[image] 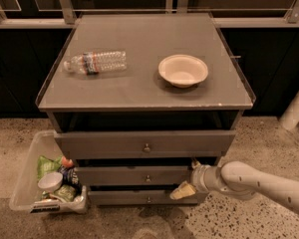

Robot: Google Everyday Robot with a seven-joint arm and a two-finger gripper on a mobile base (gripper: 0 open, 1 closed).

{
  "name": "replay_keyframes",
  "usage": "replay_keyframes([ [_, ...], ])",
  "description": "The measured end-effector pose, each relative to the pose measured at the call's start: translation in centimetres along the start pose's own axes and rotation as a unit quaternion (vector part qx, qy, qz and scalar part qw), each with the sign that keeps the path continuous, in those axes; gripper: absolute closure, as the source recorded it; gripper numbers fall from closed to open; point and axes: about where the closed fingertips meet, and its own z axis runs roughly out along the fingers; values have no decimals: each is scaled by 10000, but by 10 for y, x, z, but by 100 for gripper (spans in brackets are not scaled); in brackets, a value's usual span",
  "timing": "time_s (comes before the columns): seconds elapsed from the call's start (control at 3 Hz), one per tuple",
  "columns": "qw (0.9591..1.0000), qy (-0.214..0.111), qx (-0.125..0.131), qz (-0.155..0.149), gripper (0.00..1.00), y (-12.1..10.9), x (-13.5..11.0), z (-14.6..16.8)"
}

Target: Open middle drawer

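The grey cabinet has three drawers. The middle drawer is a flat grey front with a small round knob at its centre, and it sits about flush between the other two. My gripper is at the right end of this drawer's front, to the right of the knob. Its fingers are spread apart, the upper fingertip near the drawer's top edge and the lower fingertip near its bottom edge. They hold nothing. The white arm comes in from the right.
The wider top drawer stands out a little. The slim bottom drawer is below. A plastic water bottle and a cream bowl lie on the cabinet top. A clear bin of snacks stands on the floor at the left.
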Motion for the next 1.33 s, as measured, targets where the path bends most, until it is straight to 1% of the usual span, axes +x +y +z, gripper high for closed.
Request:
replay_keyframes([
  [0.33,9999,46,125,-19,0,-16,0,2],
  [0.67,9998,97,162,-34,0,-28,-1,4],
  [1.0,9997,163,-120,127,0,-15,4,5],
  [1.33,9980,256,-410,402,0,5,12,-2],
])
